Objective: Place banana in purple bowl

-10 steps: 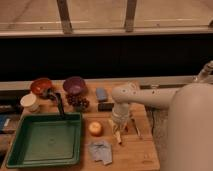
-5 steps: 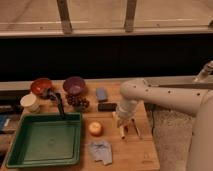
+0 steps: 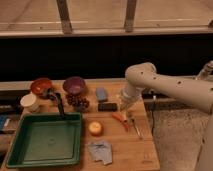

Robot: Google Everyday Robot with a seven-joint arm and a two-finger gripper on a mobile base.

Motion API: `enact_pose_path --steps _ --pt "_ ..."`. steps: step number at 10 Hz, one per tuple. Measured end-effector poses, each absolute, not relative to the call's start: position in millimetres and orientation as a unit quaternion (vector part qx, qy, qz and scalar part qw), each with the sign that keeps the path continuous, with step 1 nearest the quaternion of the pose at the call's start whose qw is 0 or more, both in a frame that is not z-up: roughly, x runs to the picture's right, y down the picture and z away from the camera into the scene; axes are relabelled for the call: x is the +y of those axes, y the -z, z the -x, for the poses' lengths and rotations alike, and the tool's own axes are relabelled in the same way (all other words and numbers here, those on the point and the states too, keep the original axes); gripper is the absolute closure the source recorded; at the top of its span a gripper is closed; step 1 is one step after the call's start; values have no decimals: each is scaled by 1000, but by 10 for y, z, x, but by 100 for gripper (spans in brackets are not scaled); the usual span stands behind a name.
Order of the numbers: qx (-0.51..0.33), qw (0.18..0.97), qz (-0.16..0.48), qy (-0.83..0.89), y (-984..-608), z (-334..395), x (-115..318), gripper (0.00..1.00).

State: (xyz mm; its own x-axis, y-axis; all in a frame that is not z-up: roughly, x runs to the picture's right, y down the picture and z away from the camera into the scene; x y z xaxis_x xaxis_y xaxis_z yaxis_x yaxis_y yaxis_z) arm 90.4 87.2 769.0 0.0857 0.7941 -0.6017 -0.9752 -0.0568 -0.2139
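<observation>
The claw (image 3: 123, 107) hung over the bench (image 3: 131, 150), well right of the purple bowl (image 3: 74, 86). Whether it was apart or clamped, I cannot tell. A pale piece at its tip was probably the banana (image 3: 121, 103). I judged the step as transport: next it needed a carry leftward to above the bowl. No writing was readable.

Window (image 3: 95, 12): wide pane across the top, two pale upright posts (image 3: 64, 15)
Wall (image 3: 90, 57): dark band under the sill (image 3: 100, 32)
Table (image 3: 132, 152): light wooden top
Floor (image 3: 175, 135): grey, speckled, right of the Table
Light: dim, warm
</observation>
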Motion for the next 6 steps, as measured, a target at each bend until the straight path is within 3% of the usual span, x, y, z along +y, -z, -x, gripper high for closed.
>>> enact_pose_path --steps 6 --pt "87 706 262 -653 -7551 -707 60 100"
